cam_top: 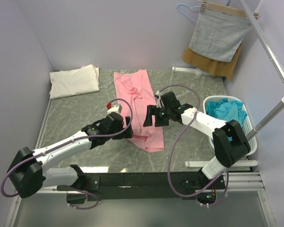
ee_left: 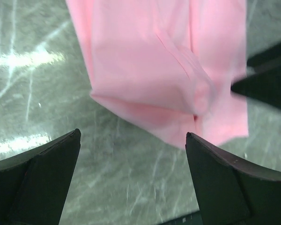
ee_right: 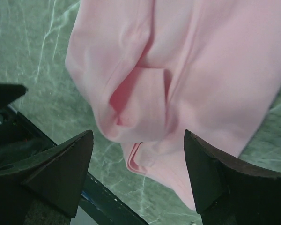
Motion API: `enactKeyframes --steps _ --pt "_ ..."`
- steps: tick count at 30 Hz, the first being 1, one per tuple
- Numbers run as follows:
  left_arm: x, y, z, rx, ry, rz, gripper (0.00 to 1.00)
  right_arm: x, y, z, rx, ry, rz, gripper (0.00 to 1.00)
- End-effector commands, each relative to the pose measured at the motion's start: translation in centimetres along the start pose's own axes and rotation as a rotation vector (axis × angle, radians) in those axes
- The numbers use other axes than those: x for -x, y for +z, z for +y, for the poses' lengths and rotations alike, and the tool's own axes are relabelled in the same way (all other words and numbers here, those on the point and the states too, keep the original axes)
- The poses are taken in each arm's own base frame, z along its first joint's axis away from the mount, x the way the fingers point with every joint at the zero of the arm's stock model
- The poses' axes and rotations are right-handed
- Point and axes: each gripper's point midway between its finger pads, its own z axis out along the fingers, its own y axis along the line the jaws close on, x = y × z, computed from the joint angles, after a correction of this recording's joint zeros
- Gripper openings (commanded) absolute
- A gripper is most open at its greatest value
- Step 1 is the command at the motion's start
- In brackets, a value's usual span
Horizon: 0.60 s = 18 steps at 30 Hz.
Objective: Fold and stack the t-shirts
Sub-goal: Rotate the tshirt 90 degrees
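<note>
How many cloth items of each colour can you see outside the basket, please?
Pink t-shirt: 1
Cream-white t-shirt: 1
Grey cloth: 1
Mustard-brown cloth: 1
Total: 4

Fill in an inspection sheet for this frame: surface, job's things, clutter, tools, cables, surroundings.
Surface: grey-green marbled table, strip of glare near the front edge.
Job's things: pink shirt folded into a long strip at mid-table; cream shirt folded at the far left corner; teal shirts bunched in a white basket on the right.
Clutter: nothing seen.
Grippers: left tool open and empty, at the pink shirt's near end; right tool open and empty over the same end.
Cables: purple cable loops over the left arm, another along the right.
Surroundings: pale walls; grey cloth on a hanger over a mustard cloth, far right.
</note>
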Motion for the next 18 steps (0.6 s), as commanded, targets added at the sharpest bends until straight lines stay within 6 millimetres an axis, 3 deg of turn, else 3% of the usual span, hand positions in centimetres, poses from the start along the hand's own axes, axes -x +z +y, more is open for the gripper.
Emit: enactKeyframes --steps 1,4,9,16,18 --pt "3.1 1.3 -0.7 0.039 -0.073 -0.123 1.0 -1.2 0.6 1.6 0.012 -0.088 0.026 0.84" --pt "3.0 2.3 -0.4 0.075 -0.09 -0.117 0.99 -2.7 1.0 1.4 -0.009 -0.102 0.06 0.83" --pt "3.4 2.8 0.7 0.106 -0.148 -0.14 0.99 -3.4 1.7 1.2 -0.031 -0.095 0.079 0.81" --pt "5.0 1.6 2.7 0.09 -0.218 -0.186 0.99 -3.9 3.3 0.6 -0.071 -0.148 0.112 0.76" --pt "5.1 1.4 3.1 0.082 -0.219 -0.186 1.0 -4.1 3.6 0.5 -0.073 -0.157 0.123 0.68"
